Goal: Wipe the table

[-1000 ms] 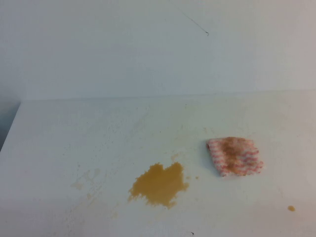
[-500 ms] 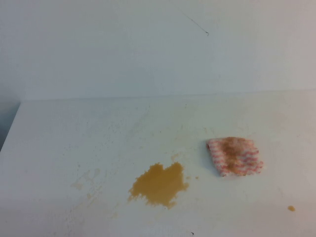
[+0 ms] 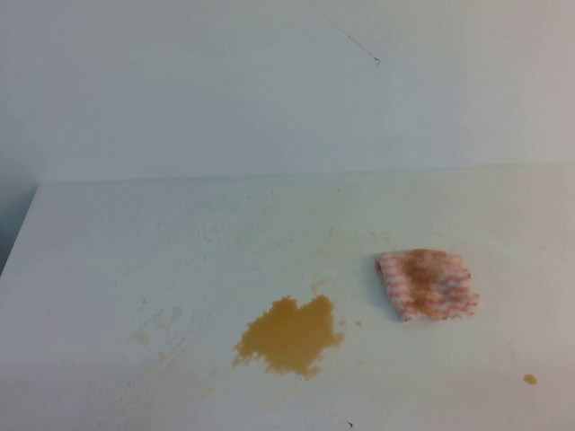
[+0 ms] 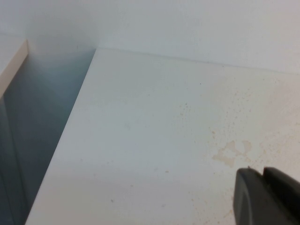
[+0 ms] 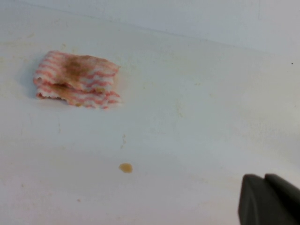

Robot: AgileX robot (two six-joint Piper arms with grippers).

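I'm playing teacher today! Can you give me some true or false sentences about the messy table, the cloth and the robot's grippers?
1. The cloth lies on the table, to the right of the big spill. True.
2. The cloth is perfectly clean. False: it has a brown stain on top.
3. The right gripper is holding the cloth. False: it is shut and empty, well apart from the cloth.
4. A small drop sits near the table's front right. True.
5. The left gripper is dipping into the big spill. False: it is shut, over the table's left part, near some faint marks.
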